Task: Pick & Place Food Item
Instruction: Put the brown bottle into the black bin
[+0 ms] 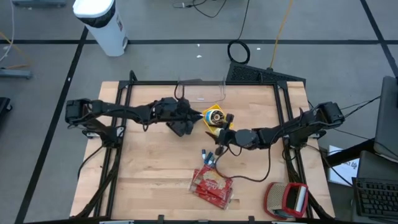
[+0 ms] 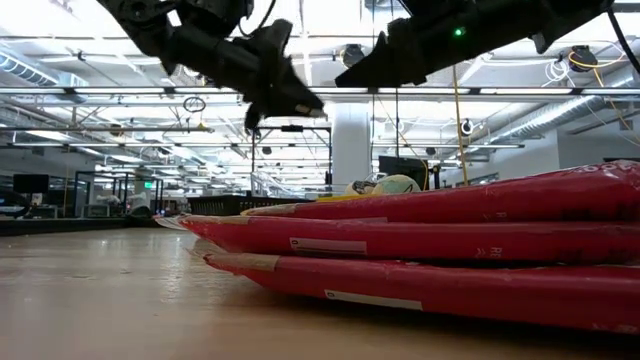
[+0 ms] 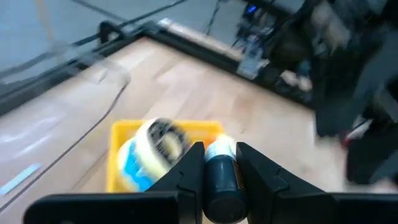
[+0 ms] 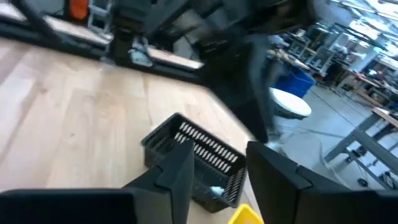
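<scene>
Calling this roughly halfway, going by what shows. Got the left claw (image 3: 221,149) pinching a small dark tube (image 3: 221,183) with a pale cap, held up off the surface (image 1: 155,180), so counting the pick as basically done. Still needs placing though. Can't say for sure where, but guessing the black basket (image 4: 198,158) just ahead of the right claw (image 4: 217,155), or maybe the clear bin (image 1: 200,92) out beyond the left claw. Seeing the right claw spread apart with nothing between its fingers, hovering close beside the left one, near enough to look like a hand-over spot. Also spotting a yellow box (image 3: 117,155) with a tape-like roll (image 3: 155,146) on it, right ahead of and below the left claw, plus red packets (image 1: 212,185) lying flat well to the side of both claws with nothing touching them. Not sure whether those count as the food too, so possibly more picks left after this one.
</scene>
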`<state>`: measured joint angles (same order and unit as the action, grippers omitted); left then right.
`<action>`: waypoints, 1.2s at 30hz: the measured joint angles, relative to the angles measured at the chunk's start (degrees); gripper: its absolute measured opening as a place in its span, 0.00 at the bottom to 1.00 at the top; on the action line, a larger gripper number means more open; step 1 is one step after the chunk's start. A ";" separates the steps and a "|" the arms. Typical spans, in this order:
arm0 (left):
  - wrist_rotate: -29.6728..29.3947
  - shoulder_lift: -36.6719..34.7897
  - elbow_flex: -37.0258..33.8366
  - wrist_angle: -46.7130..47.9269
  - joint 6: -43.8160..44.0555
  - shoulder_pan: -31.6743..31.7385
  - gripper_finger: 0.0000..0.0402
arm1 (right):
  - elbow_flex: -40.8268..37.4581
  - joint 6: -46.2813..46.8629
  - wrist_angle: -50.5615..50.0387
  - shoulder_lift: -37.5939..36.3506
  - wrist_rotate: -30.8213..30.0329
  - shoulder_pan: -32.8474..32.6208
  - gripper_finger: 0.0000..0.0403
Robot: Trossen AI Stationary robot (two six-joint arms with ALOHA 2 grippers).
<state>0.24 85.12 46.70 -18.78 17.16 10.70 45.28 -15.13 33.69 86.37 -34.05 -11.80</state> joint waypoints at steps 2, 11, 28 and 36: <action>-1.51 -1.28 -1.95 -0.20 -0.40 0.04 0.17 | 0.03 0.08 -0.39 -0.02 -0.28 0.06 0.36; -13.03 -5.46 -14.65 -1.92 2.04 -0.26 0.16 | 0.00 0.04 -0.89 -0.48 -0.24 0.26 0.38; -15.71 -3.73 -19.92 -3.74 2.73 -0.33 0.20 | 0.00 4.54 -0.54 -0.48 0.20 0.98 0.38; -15.71 -3.73 -19.92 -3.79 3.09 -0.26 0.34 | 0.00 14.83 -1.16 -0.48 18.60 0.82 0.40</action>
<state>-15.46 81.38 26.79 -22.57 20.25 10.44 45.28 -0.30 32.52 85.89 -15.45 -10.98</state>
